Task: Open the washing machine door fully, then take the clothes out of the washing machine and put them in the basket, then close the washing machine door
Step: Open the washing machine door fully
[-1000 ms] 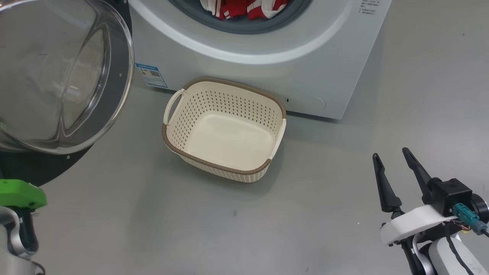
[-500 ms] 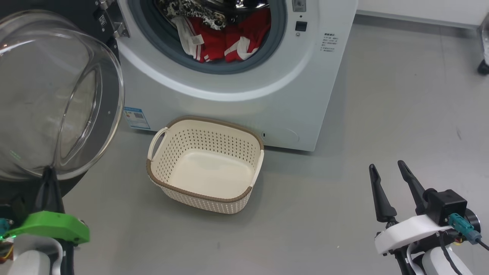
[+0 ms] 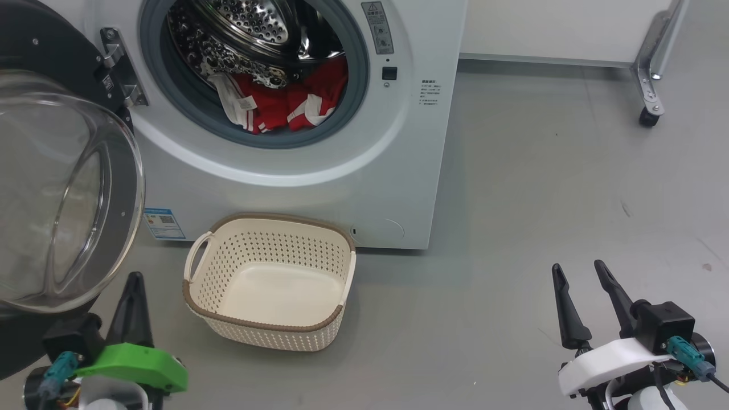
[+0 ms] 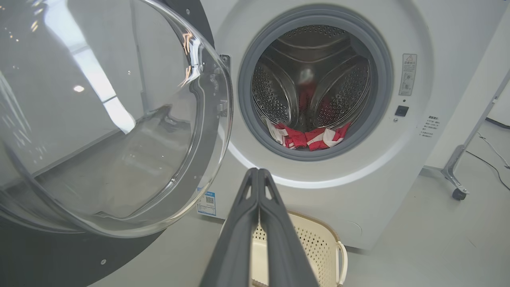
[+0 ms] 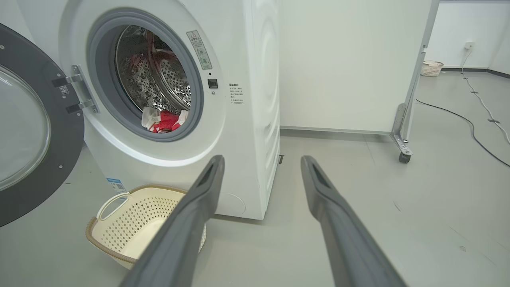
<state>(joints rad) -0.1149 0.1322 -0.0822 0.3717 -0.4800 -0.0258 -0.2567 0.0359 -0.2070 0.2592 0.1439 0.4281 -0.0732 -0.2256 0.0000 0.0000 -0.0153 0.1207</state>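
Note:
The washing machine (image 3: 319, 171) stands with its door (image 3: 62, 193) swung wide to the left, glass bowl bulging toward me. Red clothes (image 3: 279, 105) with white trim lie at the bottom of the steel drum (image 4: 310, 137). On the floor in front of the machine sits the cream basket (image 3: 270, 282), with nothing in it. My left gripper (image 3: 134, 279) is shut and holds nothing, low at the left beside the door's rim; in its wrist view (image 4: 258, 172) it points at the drum opening. My right gripper (image 3: 576, 269) is open at the lower right, well away from the machine (image 5: 261, 159).
A metal frame leg on a castor (image 3: 649, 117) stands on the grey floor right of the machine. A white wall panel (image 5: 342, 63) runs behind it. Cables (image 5: 466, 119) trail on the floor far right, near a small basket (image 5: 432, 68) by the wall.
The head camera has tilted up, so the drum opening and clothes came into view. My left gripper has moved further into the picture at the lower left. The right gripper has moved a little.

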